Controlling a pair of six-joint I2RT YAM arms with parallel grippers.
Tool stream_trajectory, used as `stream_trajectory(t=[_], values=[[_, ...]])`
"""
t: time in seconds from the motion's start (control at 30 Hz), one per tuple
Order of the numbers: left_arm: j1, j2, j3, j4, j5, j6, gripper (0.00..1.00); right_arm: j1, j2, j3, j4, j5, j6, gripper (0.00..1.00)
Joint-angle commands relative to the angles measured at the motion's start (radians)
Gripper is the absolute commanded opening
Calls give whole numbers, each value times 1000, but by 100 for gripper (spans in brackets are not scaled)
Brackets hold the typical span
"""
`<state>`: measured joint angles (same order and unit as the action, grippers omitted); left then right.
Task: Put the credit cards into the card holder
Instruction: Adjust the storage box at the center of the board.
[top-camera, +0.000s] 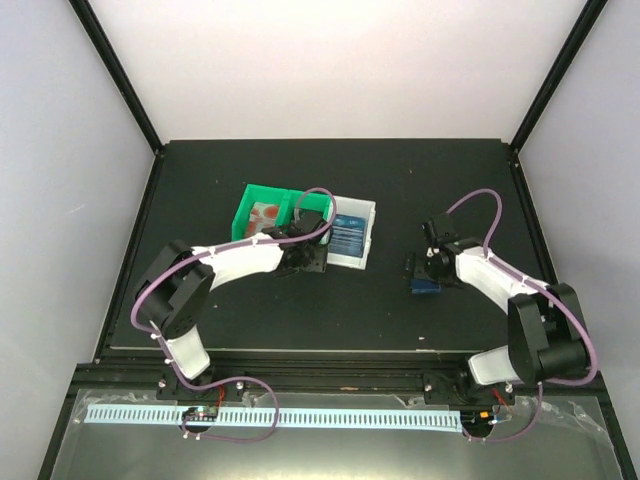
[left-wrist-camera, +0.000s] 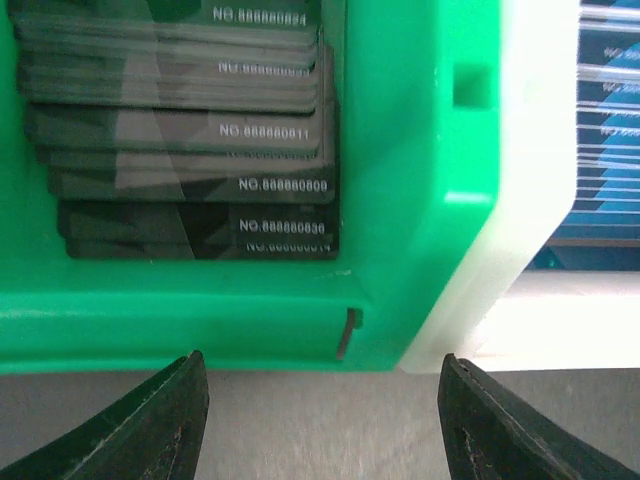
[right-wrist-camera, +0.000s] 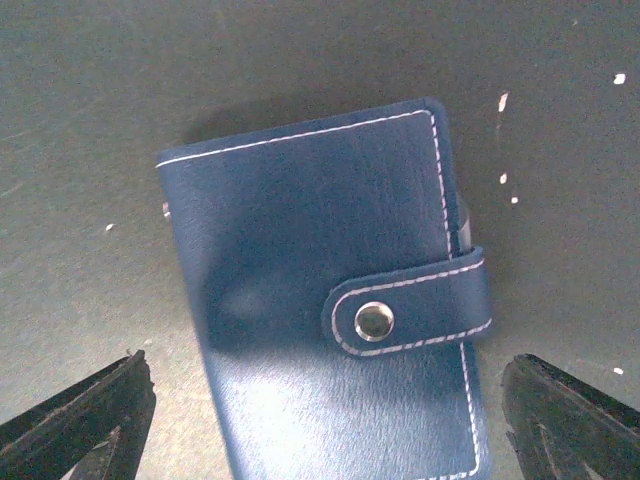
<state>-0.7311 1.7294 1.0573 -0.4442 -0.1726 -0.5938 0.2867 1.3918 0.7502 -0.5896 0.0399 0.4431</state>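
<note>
The card holder (right-wrist-camera: 320, 300), a dark blue wallet snapped shut, lies flat on the dark table (top-camera: 424, 288). My right gripper (right-wrist-camera: 325, 420) hovers over it, open, a finger on each side and neither touching it. Dark credit cards (left-wrist-camera: 200, 130) are stacked in the middle compartment of the bin, with blue cards (left-wrist-camera: 610, 120) in the white compartment to the right and red-and-white cards (top-camera: 266, 213) in the left one. My left gripper (left-wrist-camera: 320, 420) is open at the bin's near wall, with nothing between its fingers.
The green-and-white three-compartment bin (left-wrist-camera: 400, 200) stands at the table's middle back (top-camera: 245, 215). Black frame posts rise at the table's far corners. A white slotted strip (top-camera: 300, 415) runs along the near edge below the arm bases.
</note>
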Motion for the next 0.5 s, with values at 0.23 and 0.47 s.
stream_trajectory(t=[0.23,0.47], values=[[100,78,120,109,-26,123,65,6,159,95,36,146,-21,97],[105,38,94,136,36,169,66,7,199,101,46,63,-29,96]])
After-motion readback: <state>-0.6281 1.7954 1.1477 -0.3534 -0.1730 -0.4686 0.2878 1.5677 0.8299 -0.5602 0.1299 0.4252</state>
